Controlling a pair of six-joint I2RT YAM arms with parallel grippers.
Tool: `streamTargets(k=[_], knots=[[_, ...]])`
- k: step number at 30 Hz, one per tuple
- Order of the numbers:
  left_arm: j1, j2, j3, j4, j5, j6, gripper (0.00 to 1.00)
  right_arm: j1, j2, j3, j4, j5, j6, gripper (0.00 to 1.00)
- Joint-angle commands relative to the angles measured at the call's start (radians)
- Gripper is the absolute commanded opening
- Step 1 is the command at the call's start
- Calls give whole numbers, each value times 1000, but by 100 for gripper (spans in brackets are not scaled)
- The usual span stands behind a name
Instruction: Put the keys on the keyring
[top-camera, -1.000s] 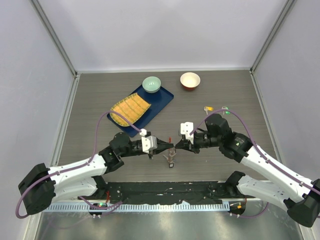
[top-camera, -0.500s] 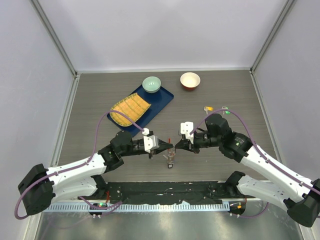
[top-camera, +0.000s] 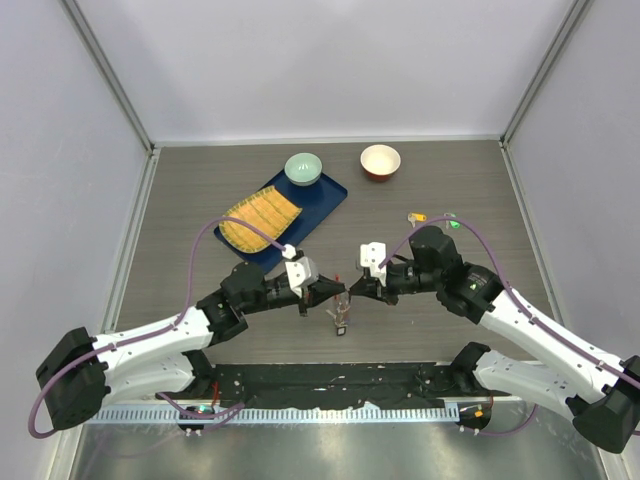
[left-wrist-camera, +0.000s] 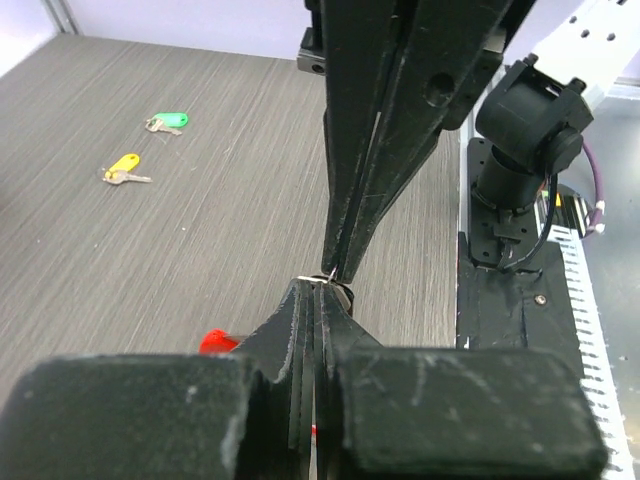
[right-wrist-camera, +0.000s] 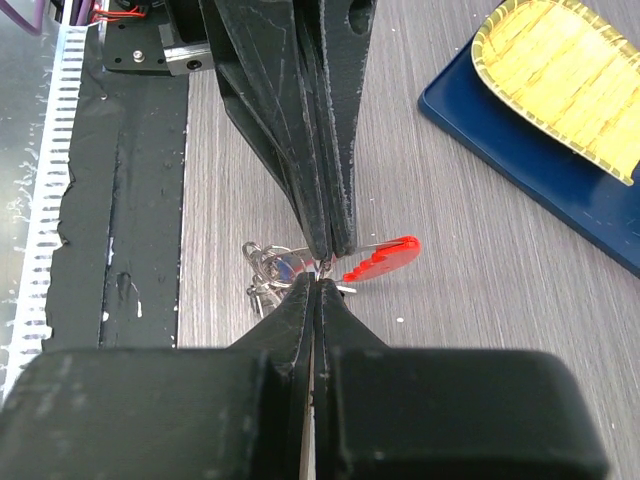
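The keyring hangs between both grippers' tips over the near middle of the table. Its red loop and its bunch of silver rings show just past my right gripper, which is shut on a thin silver ring. My left gripper meets it tip to tip and is shut on the same ring, with the red loop beside it. Two of the keys lie on the table at the far right, apart from both grippers: one yellow-headed and one green-headed.
A blue tray holding a yellow woven mat and a green bowl lies at the back left. A red-and-white bowl stands at the back centre. The black base rail runs along the near edge.
My left wrist has rolled, its white block swinging up and away. The keyring stays pinched between the two tips, and the right arm has hardly moved.
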Motion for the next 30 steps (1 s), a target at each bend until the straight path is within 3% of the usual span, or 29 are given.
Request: streamTargets(k=[1,13,24,30], knots=[[5,-16,52,61,-145,-74,0,11,0,21,53,-62,-1,1],[3,-19,35,136,-297,-191,0,11,12,18,41,-73,-5,1],[3,23,-22,369,-357,-284,0,18,30,4,69,-85,21,1],[-17,103,-71,543,-421,-287,0,20,20,-48,202,-45,111,1]])
